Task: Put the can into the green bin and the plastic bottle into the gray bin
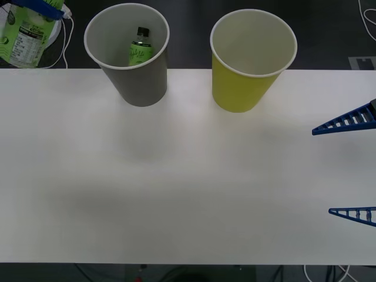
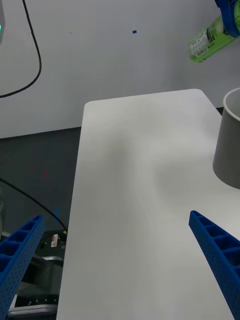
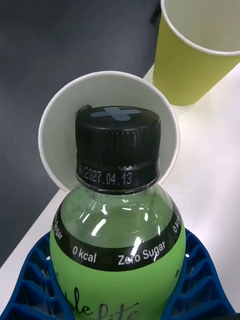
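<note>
beyond the table's far left corner, left gripper [image 1: 41,9] clamps a plastic bottle [image 1: 23,38]; right gripper [image 1: 351,170] spread wide

Left gripper [image 1: 36,7] clamped; right gripper [image 1: 351,170] spread.

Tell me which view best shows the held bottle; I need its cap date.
Left wrist view: the plastic bottle in the left gripper shows its cap date. Front view crops it; right wrist shows it far off.
</note>
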`<state>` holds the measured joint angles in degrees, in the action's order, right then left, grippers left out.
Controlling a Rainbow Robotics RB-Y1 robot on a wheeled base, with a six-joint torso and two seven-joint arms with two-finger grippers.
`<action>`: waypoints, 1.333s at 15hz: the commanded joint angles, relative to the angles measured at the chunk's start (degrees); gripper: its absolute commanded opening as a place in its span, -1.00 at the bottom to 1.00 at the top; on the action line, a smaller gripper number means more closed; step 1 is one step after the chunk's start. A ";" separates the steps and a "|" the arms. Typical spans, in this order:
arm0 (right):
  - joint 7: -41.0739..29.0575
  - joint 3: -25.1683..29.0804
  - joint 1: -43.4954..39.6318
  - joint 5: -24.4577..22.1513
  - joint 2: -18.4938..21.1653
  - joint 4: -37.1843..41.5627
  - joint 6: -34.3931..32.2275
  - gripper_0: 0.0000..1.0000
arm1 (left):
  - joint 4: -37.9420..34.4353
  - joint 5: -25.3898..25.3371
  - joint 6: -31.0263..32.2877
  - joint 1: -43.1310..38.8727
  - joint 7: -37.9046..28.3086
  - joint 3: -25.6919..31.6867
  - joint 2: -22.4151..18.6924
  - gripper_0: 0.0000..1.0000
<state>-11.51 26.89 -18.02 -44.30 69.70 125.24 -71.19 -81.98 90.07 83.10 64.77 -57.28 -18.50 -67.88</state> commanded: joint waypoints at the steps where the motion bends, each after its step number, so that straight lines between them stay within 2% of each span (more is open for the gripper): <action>1: 0.00 0.00 0.00 0.00 0.00 0.00 0.00 1.00 | 4.28 1.25 -0.22 6.77 -0.11 -6.20 2.14 -1.00; 4: 0.00 0.00 0.00 0.00 0.00 0.00 0.00 1.00 | 7.88 2.57 -0.66 9.41 -0.38 -6.99 5.57 -1.00; 7: 0.00 0.00 0.00 0.00 0.00 0.00 0.00 1.00 | 9.20 6.88 -0.57 11.52 -1.17 -6.99 8.65 -1.00; 15: 0.00 0.00 0.00 0.00 0.00 0.00 0.00 1.00 | 20.72 9.95 -0.75 17.40 -0.64 -6.99 16.73 -1.00; 20: 0.00 0.00 0.00 0.00 0.00 0.00 0.00 1.00 | 20.89 12.76 -2.42 17.67 -1.17 -6.90 18.93 -1.00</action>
<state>-11.51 26.89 -18.02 -44.30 69.70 125.24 -71.19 -61.09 102.49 80.92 82.43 -58.38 -25.41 -49.21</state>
